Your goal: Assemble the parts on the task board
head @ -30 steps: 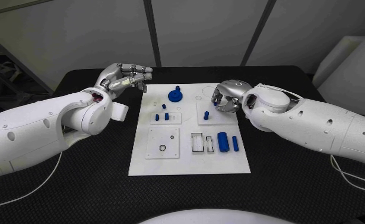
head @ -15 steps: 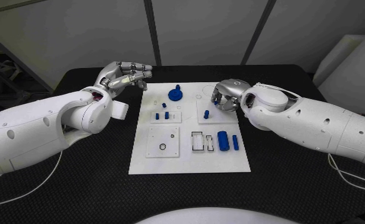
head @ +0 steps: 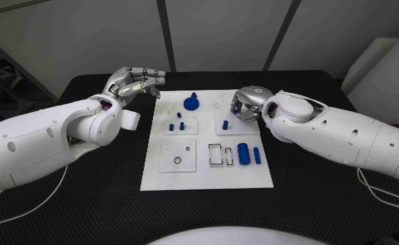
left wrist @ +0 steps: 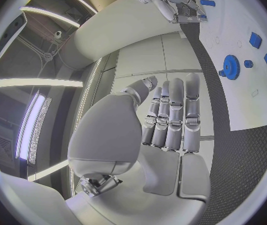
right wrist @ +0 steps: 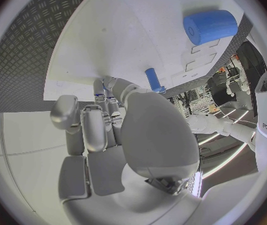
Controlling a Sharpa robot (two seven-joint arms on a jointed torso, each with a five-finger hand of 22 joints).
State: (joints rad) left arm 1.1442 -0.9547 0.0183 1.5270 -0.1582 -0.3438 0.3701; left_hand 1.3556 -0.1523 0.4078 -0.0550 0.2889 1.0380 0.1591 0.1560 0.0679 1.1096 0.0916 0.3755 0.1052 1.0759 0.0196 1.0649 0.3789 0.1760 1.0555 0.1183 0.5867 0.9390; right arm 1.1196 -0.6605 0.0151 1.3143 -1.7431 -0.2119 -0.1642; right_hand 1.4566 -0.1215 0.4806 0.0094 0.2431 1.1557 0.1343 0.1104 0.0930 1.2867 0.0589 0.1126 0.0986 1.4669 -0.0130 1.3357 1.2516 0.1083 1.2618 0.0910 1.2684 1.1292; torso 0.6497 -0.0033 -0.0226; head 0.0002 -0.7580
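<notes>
The task board (head: 207, 173) lies flat in the middle of the black desk (head: 100, 199), between the two hands. In the head view the work looks partly done, as I judge it: a blue gear (head: 192, 104) and some short blue pegs (head: 180, 125) stand on the half of the board nearer the hands, while a blue cylinder (head: 244, 154) and a thin blue bar (head: 257, 156) lie loose beside open rectangular slots, away from both hands. The left hand (head: 137, 83) hovers off the board's corner, fingers loosely curled, holding nothing. The right hand (head: 246, 105) hangs just over the board's edge beside a single peg (head: 224, 125); its grip cannot be told here.

The left wrist view confirms that its hand (left wrist: 171, 117) is empty, fingers straight and side by side.

The right wrist view shows that hand (right wrist: 102, 120) with fingers curled, fingertips at the board's surface, just short of the peg (right wrist: 152, 79); whether it holds anything I cannot tell.
</notes>
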